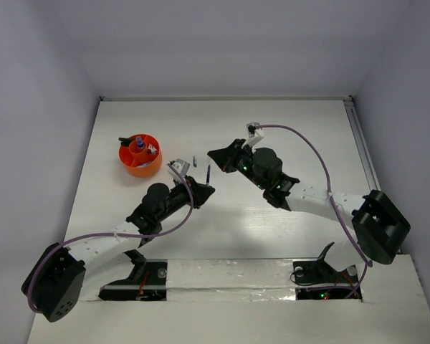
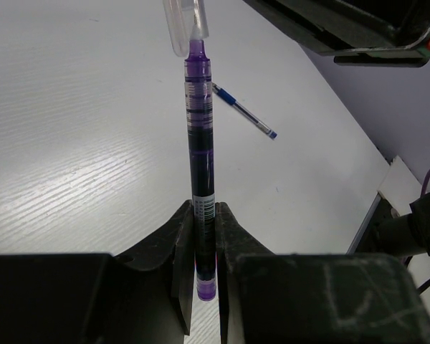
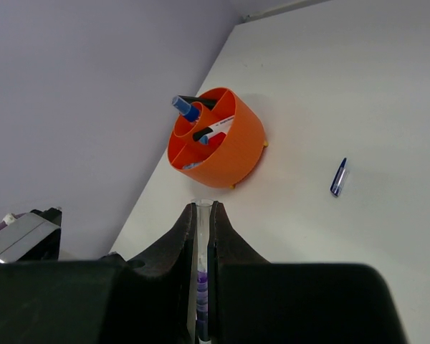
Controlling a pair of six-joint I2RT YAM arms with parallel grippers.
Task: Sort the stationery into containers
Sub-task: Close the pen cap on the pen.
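Purple pen [image 2: 201, 158] in L claw [image 2: 203, 215]; R claw [image 3: 203, 218] pinching clear cap [image 2: 180, 29].

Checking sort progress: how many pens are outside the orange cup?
2. A purple pen is clamped between the left gripper and right gripper; a blue pen lies on the table. Others may be hidden.

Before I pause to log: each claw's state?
Left claw: shut on the purple pen.
Right claw: shut on the pen's clear cap.
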